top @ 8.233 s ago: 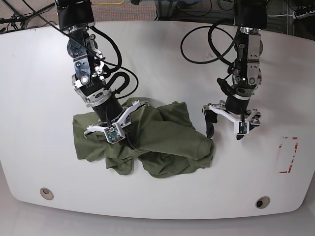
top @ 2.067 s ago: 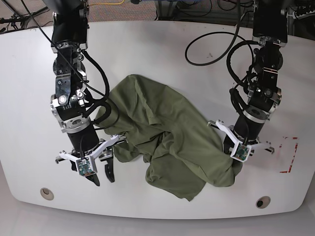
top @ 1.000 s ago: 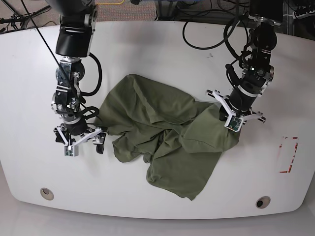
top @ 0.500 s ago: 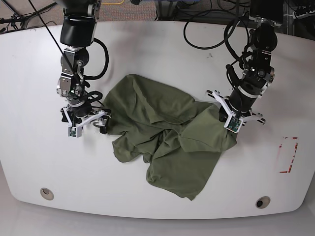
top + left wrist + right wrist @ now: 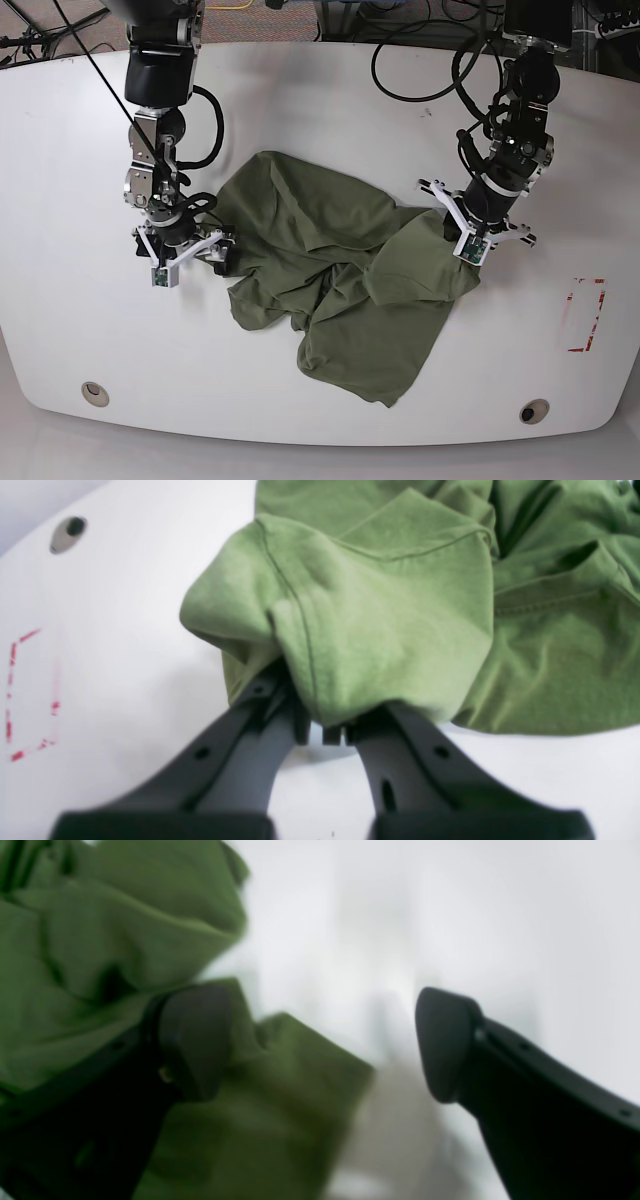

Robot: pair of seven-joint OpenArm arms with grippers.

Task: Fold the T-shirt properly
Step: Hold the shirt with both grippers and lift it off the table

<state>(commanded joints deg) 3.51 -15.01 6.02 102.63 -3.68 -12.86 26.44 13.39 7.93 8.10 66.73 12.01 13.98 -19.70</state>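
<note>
On the near edge of the white counter [image 5: 60, 330] there are two small round holes, one at each side [image 5: 95, 392]. A little further in, the olive-green T-shirt [image 5: 340, 280] lies crumpled in the middle of the counter, with one big flap hanging toward the near edge. Red marks forming a rectangle [image 5: 583, 315] are on the counter near the left arm's side, apart from the cloth.

The left pincer [image 5: 325, 732] is closed on a bunched fold of the T-shirt; in the left wrist view the cloth hangs over both black fingertips [image 5: 280, 705] and hides them partly. In the base view this pincer [image 5: 462, 245] is at the shirt's edge.

The right pincer [image 5: 320, 1040] is spread wide, with nothing gripped. One finger [image 5: 195, 1035] is in front of the shirt's edge, the other is over bare counter. Whether the finger touches the cloth I cannot tell, because this view is blurred. In the base view the right pincer [image 5: 190, 258] is at the shirt's other side.

Black cables [image 5: 420, 70] hang in loops from the arms.
</note>
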